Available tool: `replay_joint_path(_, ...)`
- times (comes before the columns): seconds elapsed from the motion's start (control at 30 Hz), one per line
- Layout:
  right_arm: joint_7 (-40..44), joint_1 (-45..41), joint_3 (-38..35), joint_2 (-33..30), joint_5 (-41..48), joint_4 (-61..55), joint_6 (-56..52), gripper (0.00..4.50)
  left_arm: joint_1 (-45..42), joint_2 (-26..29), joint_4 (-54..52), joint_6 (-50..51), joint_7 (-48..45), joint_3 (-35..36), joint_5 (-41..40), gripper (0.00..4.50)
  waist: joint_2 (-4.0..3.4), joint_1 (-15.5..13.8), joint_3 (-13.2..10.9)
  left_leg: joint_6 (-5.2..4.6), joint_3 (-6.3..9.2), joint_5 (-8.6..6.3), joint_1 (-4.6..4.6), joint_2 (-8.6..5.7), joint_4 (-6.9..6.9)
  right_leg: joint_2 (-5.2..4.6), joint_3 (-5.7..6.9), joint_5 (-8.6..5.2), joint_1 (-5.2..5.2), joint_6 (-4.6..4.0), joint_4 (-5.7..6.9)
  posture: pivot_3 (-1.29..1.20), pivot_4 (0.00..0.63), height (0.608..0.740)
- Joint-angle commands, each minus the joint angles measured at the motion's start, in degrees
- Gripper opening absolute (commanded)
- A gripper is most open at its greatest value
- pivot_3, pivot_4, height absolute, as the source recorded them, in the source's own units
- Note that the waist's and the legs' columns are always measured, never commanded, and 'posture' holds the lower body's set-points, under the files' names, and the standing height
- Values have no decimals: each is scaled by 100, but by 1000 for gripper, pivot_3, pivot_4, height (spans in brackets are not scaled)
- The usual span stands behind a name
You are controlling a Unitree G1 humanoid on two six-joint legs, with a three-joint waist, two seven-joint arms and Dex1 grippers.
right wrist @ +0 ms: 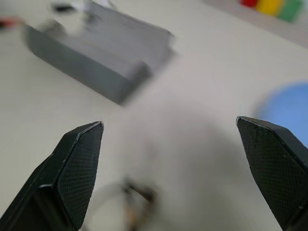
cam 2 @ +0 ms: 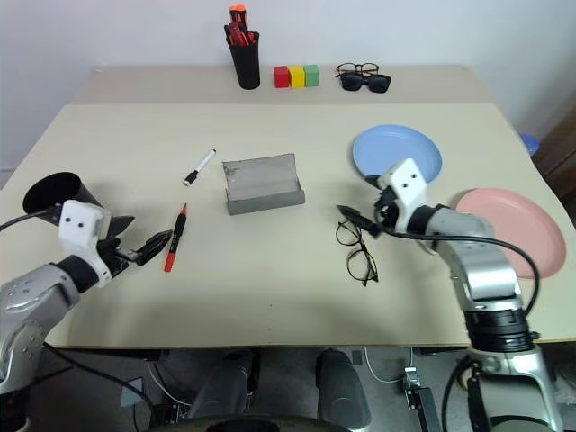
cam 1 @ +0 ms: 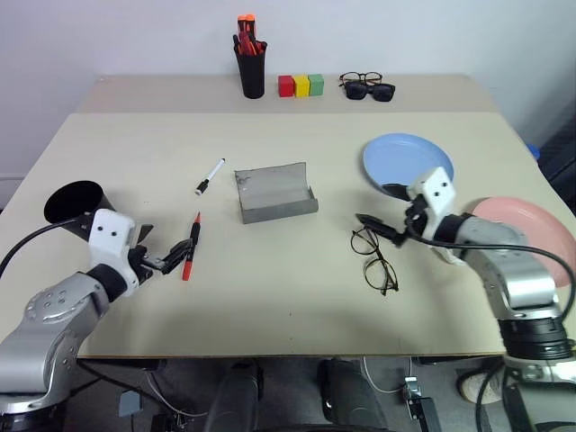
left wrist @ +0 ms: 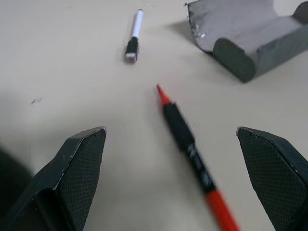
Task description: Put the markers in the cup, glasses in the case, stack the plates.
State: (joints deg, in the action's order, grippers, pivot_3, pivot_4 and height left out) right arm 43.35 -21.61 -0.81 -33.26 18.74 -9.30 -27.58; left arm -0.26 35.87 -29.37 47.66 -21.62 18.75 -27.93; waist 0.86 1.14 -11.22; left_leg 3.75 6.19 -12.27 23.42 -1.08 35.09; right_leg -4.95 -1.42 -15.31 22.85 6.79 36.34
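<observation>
Two markers, two plates, one cup, one pair of glasses and one case are lying out on the counter (cam 1: 297, 297).

From the head view, the red marker (cam 1: 191, 248) and white marker (cam 1: 210, 176) are lying left of the open grey case (cam 1: 274, 193); the cup (cam 1: 75, 202) is sitting far left, the glasses (cam 1: 373, 260) beside the blue plate (cam 1: 405, 159) and pink plate (cam 1: 531, 225). From the left wrist, the left pincer (left wrist: 173, 183) is gaping around the red marker. From the right wrist, the right pincer (right wrist: 178, 178) is gaping above the glasses.

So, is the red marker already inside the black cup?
No, the red marker lies flat on the table, in front of the open left gripper and apart from the black cup.
</observation>
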Motion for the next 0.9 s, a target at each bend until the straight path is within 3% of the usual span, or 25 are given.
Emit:
replay_joint_path(0.03,-175,-269,373,426,203,-724,-257,4500,-654,13,-129,1124,707,-309,174,4457,0,-3,0,0,3,0,0,0,1,2,0,0,0,1,2,0,150,740)
replay_joint_path(0.17,-376,-262,839,928,240,-1145,-522,4500,-1675,-437,305,2611,1213,-301,45,4457,3,-23,1,0,10,0,1,-1,4,6,4,8,-2,16,5,0,150,740)
replay_joint_path(0.37,-572,-180,1063,1136,313,-1590,-792,4500,-2719,-610,777,4025,1107,-740,20,4457,8,-20,2,2,18,1,2,-4,3,7,10,10,-2,20,8,0,150,740)
replay_joint_path(0.47,-622,-91,1073,1120,311,-1681,-814,4500,-2947,-559,1115,4306,1088,-914,163,3615,8,5,2,3,19,2,1,-5,4,7,9,10,-2,20,9,0,150,740)
replay_joint_path(0.63,-721,-79,1132,1179,270,-1682,-807,4500,-2970,-521,1345,4249,1056,-868,330,1028,8,12,2,5,18,3,-4,-4,2,7,7,9,7,18,30,0,150,740)
replay_joint_path(0.7,-745,-96,1167,1208,257,-1658,-785,4500,-2920,-525,1276,3793,1047,-805,426,23,8,1,2,5,18,3,-3,-4,3,6,6,9,7,18,31,0,150,740)
replay_joint_path(0.83,-762,-243,1197,1308,213,-1493,-683,4500,-2765,-679,737,706,1286,-514,1136,23,14,-30,-1,13,16,7,1,-5,1,0,5,10,12,16,29,0,150,740)
replay_joint_path(0.9,-737,-337,1201,1352,220,-1417,-634,4500,-2985,-832,645,43,1188,36,856,23,16,-41,-2,25,16,14,14,-5,0,-1,5,12,26,13,28,0,150,740)
